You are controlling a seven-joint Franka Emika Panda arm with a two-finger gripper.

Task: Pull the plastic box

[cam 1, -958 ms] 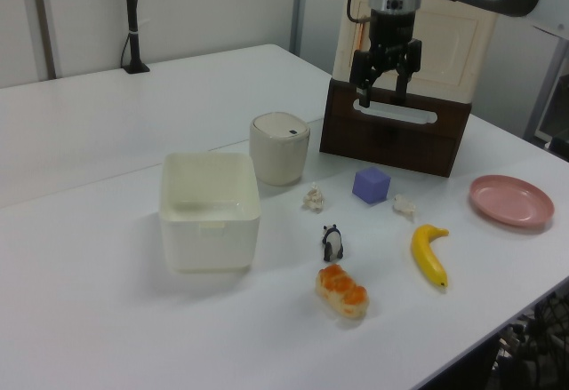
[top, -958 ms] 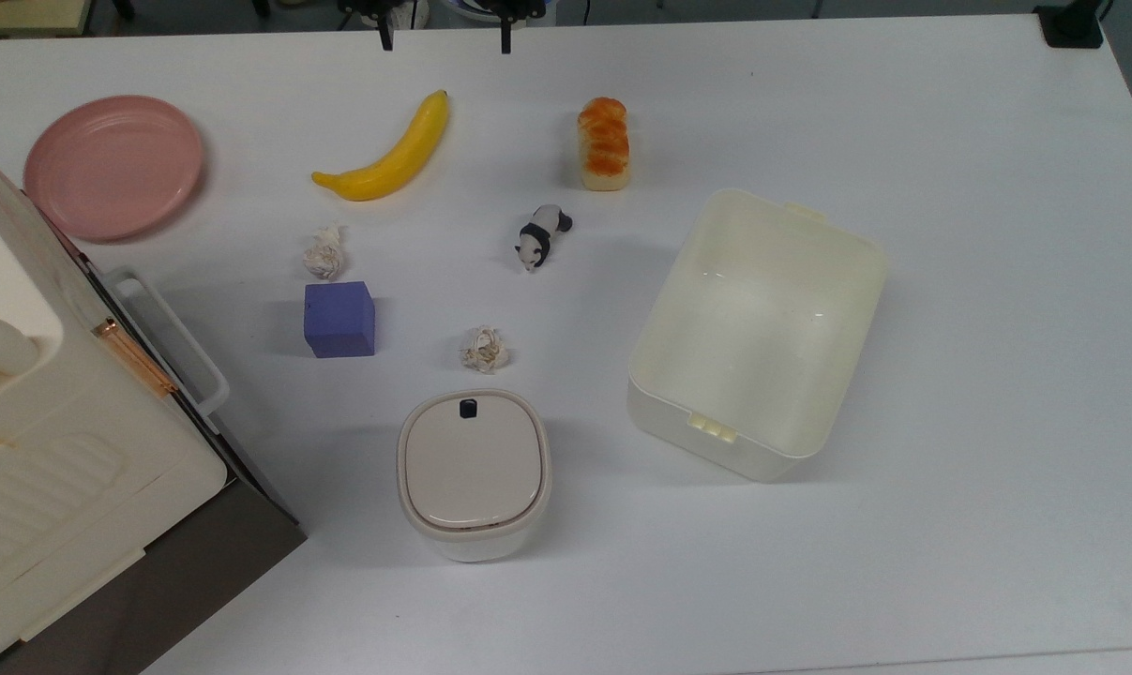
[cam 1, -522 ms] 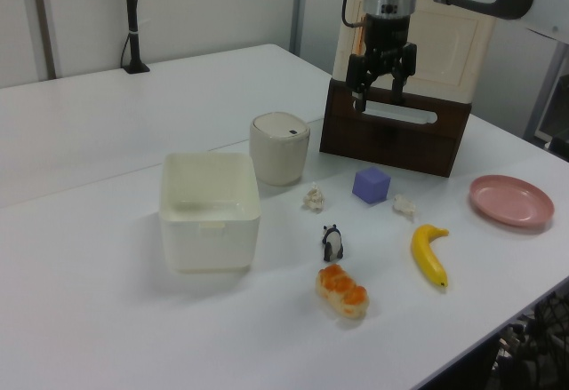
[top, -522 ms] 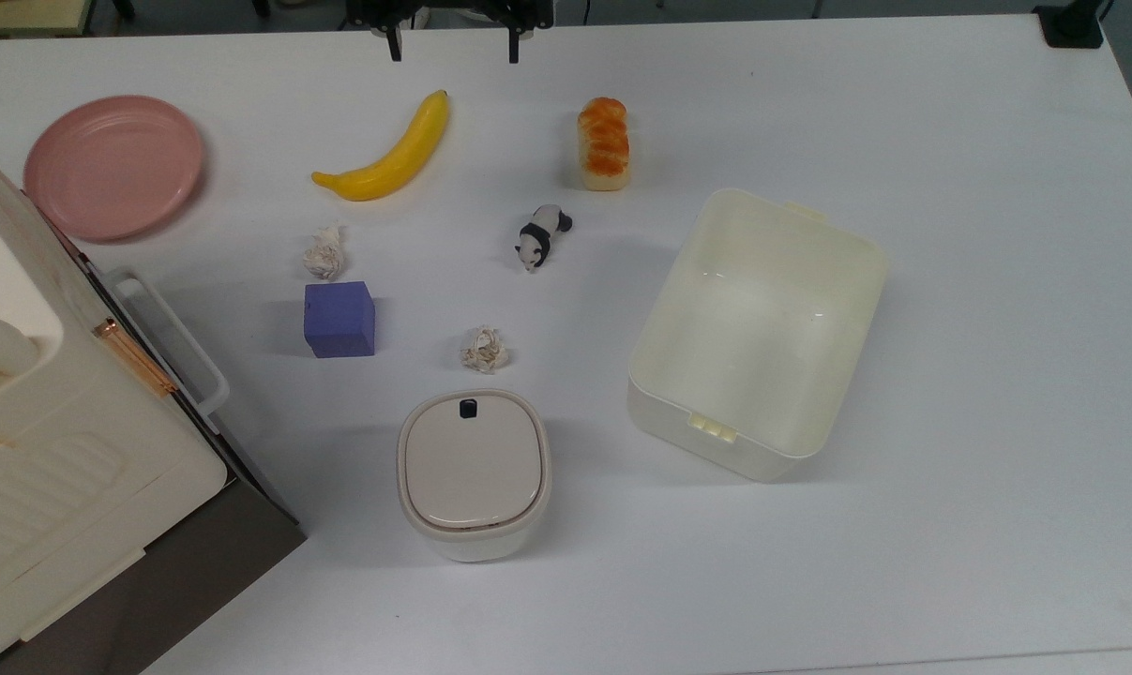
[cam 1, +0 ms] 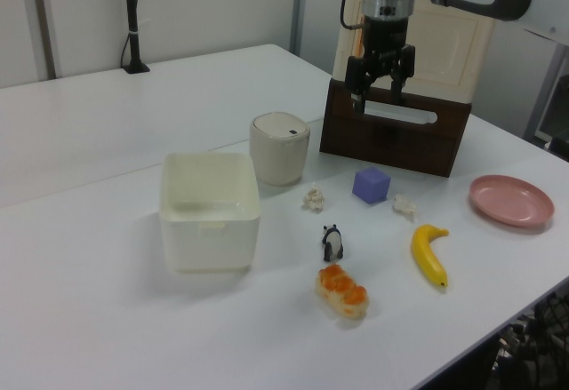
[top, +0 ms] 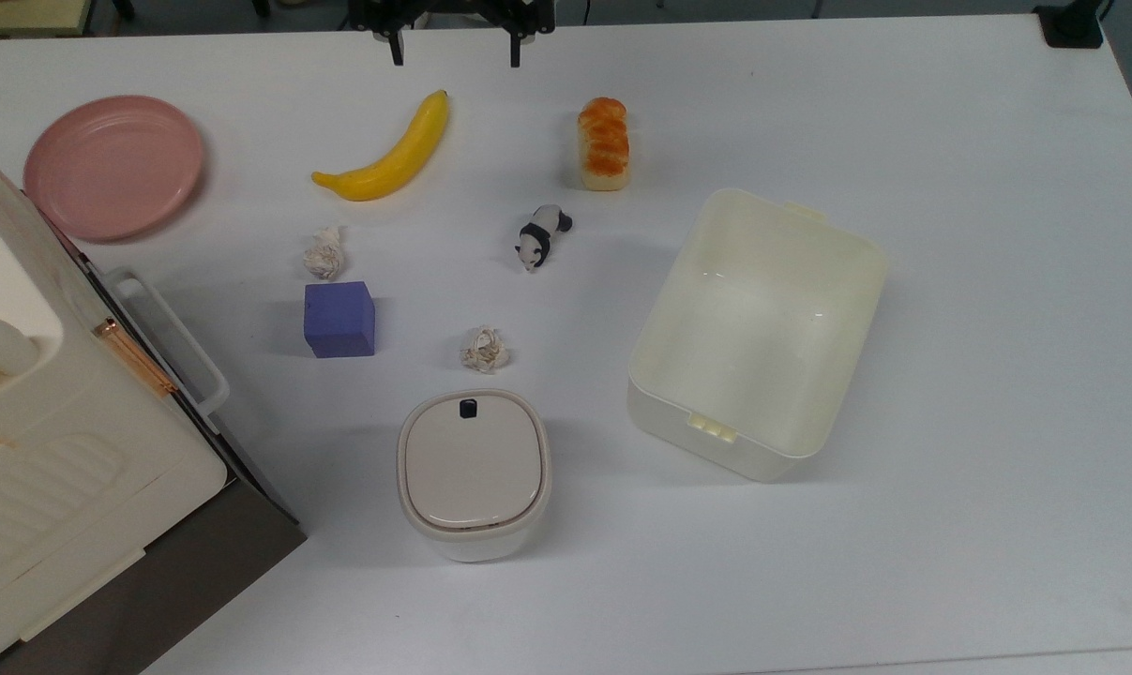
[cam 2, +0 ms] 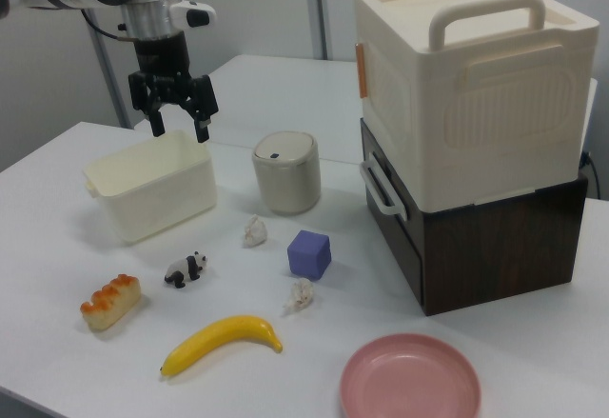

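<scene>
The plastic box (top: 758, 333) sits open and empty on the white bench (top: 978, 469), at about 3 o'clock from the bench centre in the top view, skewed to the bench edges, with one ribbed latch tab on the short wall at 6 o'clock and another at 12 o'clock. The hand (cam 2: 179, 120) hangs high above the bench with its fingers spread wide and nothing between them; in the top view its fingertips (top: 397, 54) show at 12 o'clock on the frame's top edge, well apart from the box. Judgement: the wide opening suits dropping one finger inside a wall and one outside to hook the rim, so the approach is not yet made. Around the box: a panda figure (top: 543, 234) and a bread roll (top: 604, 142) lie at its 10 to 11 o'clock, near but apart; a lidded white bin (top: 474, 472) stands at its 8 o'clock; a crumpled paper ball (top: 484, 349) lies at 9 o'clock. A banana (top: 392, 155), purple cube (top: 339, 319), second paper ball (top: 324, 251), pink plate (top: 113, 165) and the stacked cream case (top: 50, 450) lie further toward 9 o'clock. Judgement: a pull toward 10 or 11 o'clock risks sweeping the panda and bread; bench at 3 to 6 o'clock is bare.
</scene>
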